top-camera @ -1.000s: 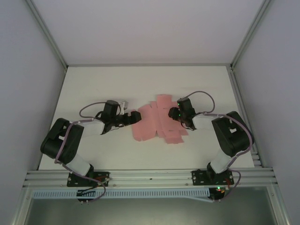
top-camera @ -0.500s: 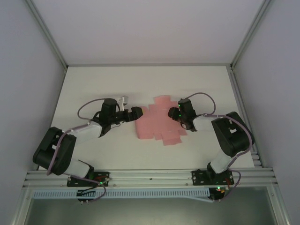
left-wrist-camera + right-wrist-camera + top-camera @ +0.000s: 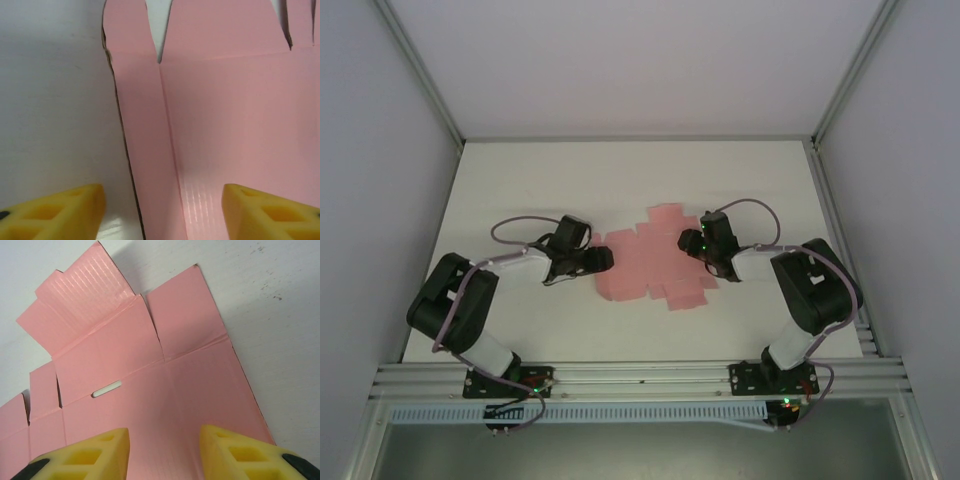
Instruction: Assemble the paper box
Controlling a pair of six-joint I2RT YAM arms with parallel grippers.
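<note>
The paper box [image 3: 650, 265] lies flat and unfolded on the white table [image 3: 520, 180], with the left gripper [image 3: 604, 258], jaws apart, astride its edge and the right gripper [image 3: 691, 243], jaws apart, above it.

A white table [image 3: 620, 180] stands between grey walls [image 3: 380, 200].
</note>
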